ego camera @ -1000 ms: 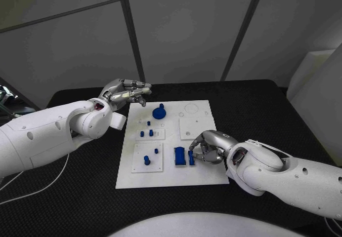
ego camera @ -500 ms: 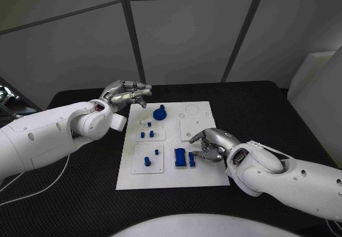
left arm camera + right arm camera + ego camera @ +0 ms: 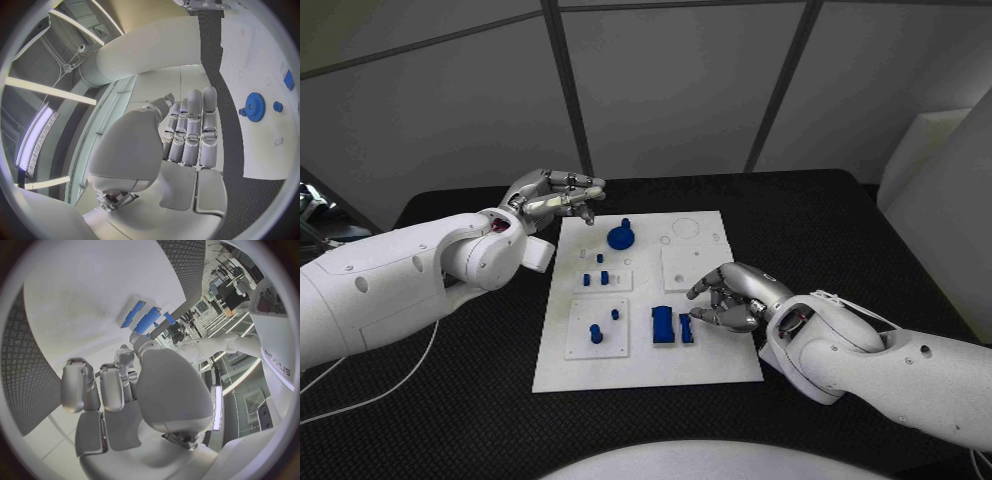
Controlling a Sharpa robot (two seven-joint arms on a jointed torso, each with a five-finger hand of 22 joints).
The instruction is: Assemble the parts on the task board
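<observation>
One white rectangular task board point(image 3: 646, 355) is laid flat on the black textured surface point(image 3: 848, 230). On it are seen one blue toothed gear point(image 3: 623, 237) at the far end, four small blue pegs point(image 3: 596, 334) on two raised white plates at its left, a fifth directly on the board, and two blue rectangular blocks point(image 3: 664, 324) near the middle. The left hand point(image 3: 554, 193), off the board's far-left corner, is kept with fingers curled, nothing held. The right hand point(image 3: 726, 295) is poised just right of the blocks, fingers spread and empty.

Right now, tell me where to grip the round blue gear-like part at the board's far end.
Probably pinch the upright knob atop the round blue gear-like part from above: its toothed disc lies flat on the white task board, leaving little edge to grasp.
</observation>
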